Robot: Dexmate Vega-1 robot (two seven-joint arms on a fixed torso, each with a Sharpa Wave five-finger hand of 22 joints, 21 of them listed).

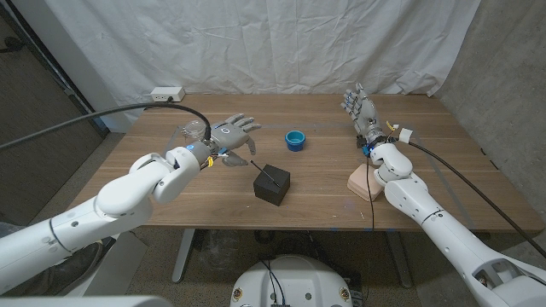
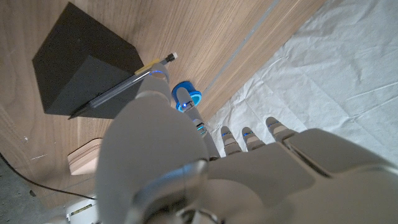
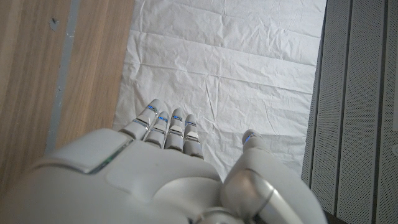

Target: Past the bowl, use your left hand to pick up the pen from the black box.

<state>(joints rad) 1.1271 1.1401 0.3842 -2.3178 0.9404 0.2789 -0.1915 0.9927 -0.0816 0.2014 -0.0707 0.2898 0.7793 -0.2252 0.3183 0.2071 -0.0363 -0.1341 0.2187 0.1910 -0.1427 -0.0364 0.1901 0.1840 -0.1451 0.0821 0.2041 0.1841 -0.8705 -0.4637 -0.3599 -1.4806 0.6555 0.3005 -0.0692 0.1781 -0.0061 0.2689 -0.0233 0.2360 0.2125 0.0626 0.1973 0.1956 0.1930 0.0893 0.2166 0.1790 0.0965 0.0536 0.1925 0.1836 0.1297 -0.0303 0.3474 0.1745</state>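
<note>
Both hands empty: my left hand hovers spread near the pen on the black box; right hand open.

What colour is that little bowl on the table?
Bright blue. The bowl shows best in the head view, beyond the black box.

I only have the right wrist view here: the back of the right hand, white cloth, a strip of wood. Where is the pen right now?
Observer: The pen lies across the top of the black box, untouched.
Operator: And the left hand?
Observer: The left hand is open above the table on the robot's left of the box, holding nothing.
Operator: Where's the bowl?
Observer: The blue bowl sits on the table beyond the box, toward the cloth backdrop, apart from the box.
Operator: Is my right hand near any of it?
Observer: No, the right hand is raised and open at the table's far right, away from box and bowl.
</note>
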